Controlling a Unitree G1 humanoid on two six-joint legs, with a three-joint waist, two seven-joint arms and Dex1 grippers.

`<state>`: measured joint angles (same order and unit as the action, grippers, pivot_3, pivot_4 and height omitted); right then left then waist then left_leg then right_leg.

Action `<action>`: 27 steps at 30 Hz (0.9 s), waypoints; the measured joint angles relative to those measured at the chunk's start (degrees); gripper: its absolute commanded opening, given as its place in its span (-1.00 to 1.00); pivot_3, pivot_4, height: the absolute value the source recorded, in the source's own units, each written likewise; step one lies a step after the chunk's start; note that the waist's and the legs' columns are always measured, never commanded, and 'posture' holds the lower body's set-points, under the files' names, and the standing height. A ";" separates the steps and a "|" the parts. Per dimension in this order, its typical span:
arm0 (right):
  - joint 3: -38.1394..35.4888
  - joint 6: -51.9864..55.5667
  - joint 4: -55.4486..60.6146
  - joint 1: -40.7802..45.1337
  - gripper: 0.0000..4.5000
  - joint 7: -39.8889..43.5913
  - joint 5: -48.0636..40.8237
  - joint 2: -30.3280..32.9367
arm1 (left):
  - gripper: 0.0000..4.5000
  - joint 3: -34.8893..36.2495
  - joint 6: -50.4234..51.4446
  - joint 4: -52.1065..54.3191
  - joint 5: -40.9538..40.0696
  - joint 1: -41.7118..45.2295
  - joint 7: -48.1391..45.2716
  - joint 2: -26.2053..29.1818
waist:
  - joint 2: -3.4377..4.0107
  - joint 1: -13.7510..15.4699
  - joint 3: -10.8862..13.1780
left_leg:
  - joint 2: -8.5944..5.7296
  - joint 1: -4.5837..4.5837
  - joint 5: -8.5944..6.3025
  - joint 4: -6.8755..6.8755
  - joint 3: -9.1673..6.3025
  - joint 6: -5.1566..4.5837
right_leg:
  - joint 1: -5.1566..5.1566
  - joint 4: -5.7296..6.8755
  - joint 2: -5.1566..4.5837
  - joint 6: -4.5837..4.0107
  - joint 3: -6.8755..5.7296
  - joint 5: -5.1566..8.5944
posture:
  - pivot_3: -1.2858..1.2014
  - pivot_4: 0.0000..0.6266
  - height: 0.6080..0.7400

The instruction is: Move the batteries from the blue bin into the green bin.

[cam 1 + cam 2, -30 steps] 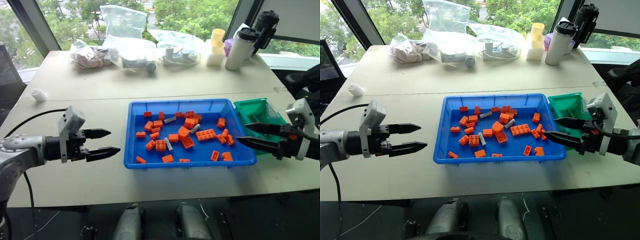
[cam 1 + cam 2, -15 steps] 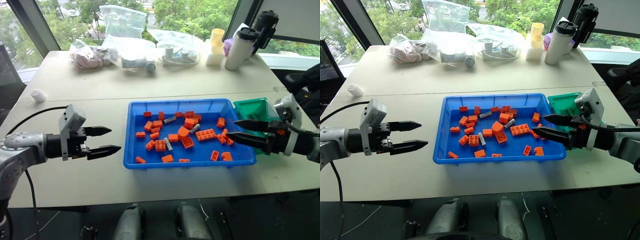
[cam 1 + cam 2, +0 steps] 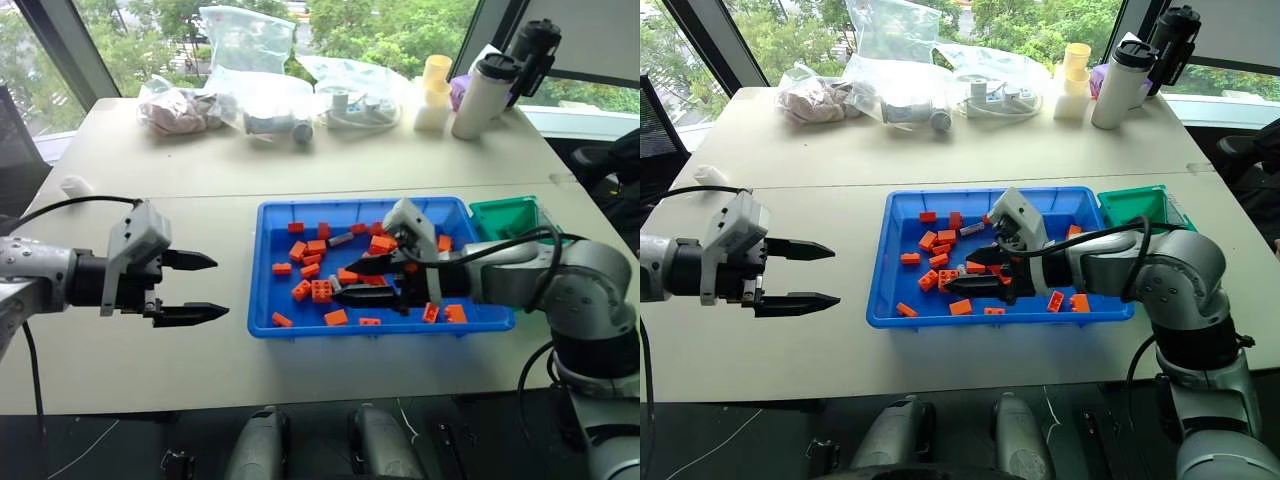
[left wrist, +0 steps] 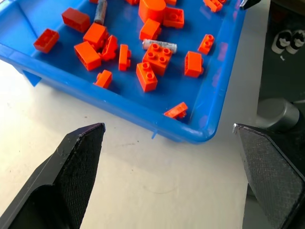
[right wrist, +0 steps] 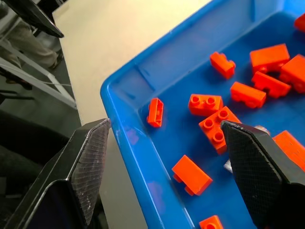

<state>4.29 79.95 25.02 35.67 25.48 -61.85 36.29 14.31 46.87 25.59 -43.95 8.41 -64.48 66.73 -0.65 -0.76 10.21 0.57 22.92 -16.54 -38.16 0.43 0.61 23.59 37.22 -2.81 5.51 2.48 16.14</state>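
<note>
Blue bin [image 3: 270,310] sitting mid-table, green bin [image 3: 505,215] touching its right end. Batteries [image 3: 338,289] lying loose among orange bricks [image 3: 321,291]: likely light, hard, smooth, prone to rolling; best pinching across middle. Right gripper [image 3: 350,283] hovering part open over bricks, holding nothing. Left gripper [image 3: 200,288] waiting open, empty, beside bin.

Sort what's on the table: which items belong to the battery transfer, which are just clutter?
Job items: small grey-silver cylindrical batteries, wide shallow blue plastic bin, small teal-green plastic bin.

Clutter: orange toy bricks, clear plastic bags, white lidded tumbler, yellow stacked cups.
</note>
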 measured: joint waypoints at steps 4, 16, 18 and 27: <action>1.93 1.79 -0.80 0.37 0.70 -2.39 2.66 -1.57 | 1.00 0.17 -0.12 1.19 0.94 -1.14 1.19 -0.01 | -0.02 -0.08 -0.01 | -0.03 0.14 0.00 -0.05 -0.01 0.00 | 0.11 0.02 -0.03 0.01 -0.01 -0.01 | 0.03 -0.52 1.00; 7.39 1.68 -6.94 1.59 0.70 -2.45 12.73 -3.21 | 1.00 2.12 0.46 3.87 -1.00 -0.41 4.47 -1.88 | -0.02 -0.35 -0.02 | 0.00 0.48 0.06 -0.06 -0.02 0.08 | 0.67 0.34 0.11 0.02 -0.01 -0.02 | 0.03 -0.52 1.00; 8.67 0.90 -8.52 1.66 0.70 -2.26 14.92 -3.80 | 1.00 2.11 0.46 3.87 -1.26 0.47 4.86 -2.11 | -0.03 -0.35 -0.03 | 0.00 0.48 0.06 -0.06 -0.02 0.09 | 0.67 0.34 0.14 0.02 -0.01 -0.02 | 0.03 -0.52 1.00; 12.27 -3.23 -12.79 3.63 0.59 -0.34 21.97 -7.33 | 1.00 1.71 1.42 3.88 -2.79 2.13 6.87 -4.07 | -0.06 -0.40 -0.05 | 0.00 0.47 0.07 -0.07 0.00 0.10 | 0.70 0.42 0.17 0.03 -0.04 -0.03 | 0.03 -0.52 1.00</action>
<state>16.56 76.71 12.23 39.30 25.14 -39.88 28.96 16.02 48.29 29.47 -46.74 10.54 -57.61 62.67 -0.71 -1.16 10.16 0.57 23.38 -16.48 -38.24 0.43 0.70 24.29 37.64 -2.64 5.54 2.44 16.12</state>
